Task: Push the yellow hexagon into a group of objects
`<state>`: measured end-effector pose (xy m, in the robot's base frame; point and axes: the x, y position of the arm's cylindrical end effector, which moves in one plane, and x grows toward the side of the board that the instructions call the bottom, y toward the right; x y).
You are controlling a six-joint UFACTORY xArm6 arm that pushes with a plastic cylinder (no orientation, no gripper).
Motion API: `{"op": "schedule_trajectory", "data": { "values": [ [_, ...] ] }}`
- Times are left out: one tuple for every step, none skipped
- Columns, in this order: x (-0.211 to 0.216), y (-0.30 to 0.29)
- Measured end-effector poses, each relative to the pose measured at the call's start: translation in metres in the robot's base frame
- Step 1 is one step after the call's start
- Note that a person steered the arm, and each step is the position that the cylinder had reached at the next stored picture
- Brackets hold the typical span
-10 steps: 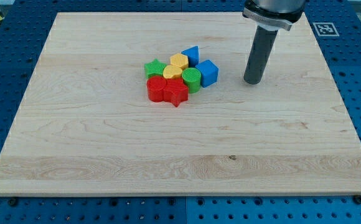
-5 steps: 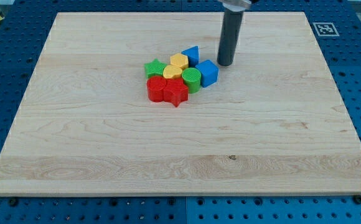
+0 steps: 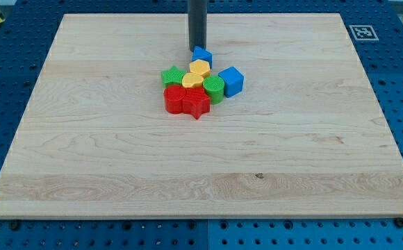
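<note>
The yellow hexagon (image 3: 199, 68) sits at the top of a tight cluster just above the board's middle. It touches a second yellow block (image 3: 192, 80), a green star (image 3: 173, 75) and a green cylinder (image 3: 214, 88). A small blue block (image 3: 202, 55) lies against the hexagon's upper edge. My tip (image 3: 196, 49) stands just above that blue block, touching or nearly touching it, and above the hexagon. The dark rod rises to the view's top.
A blue cube (image 3: 231, 80) sits at the cluster's right and two red blocks (image 3: 176, 99) (image 3: 196, 104) at its bottom. The wooden board (image 3: 83, 173) lies on a blue perforated table, with a marker tag (image 3: 363, 32) at the top right.
My tip has swept from the cluster's right to its top. The small blue block has shifted up and to the left, from beside the hexagon to above it.
</note>
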<state>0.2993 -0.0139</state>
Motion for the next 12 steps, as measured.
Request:
{"op": "schedule_trajectory", "data": {
  "values": [
    [0.001, 0.001],
    [0.012, 0.008],
    [0.024, 0.015],
    [0.029, 0.018],
    [0.031, 0.018],
    [0.032, 0.018],
    [0.032, 0.018],
    [0.032, 0.018],
    [0.032, 0.018],
    [0.037, 0.018],
    [0.048, 0.02],
    [0.063, 0.027]
  ]
}}
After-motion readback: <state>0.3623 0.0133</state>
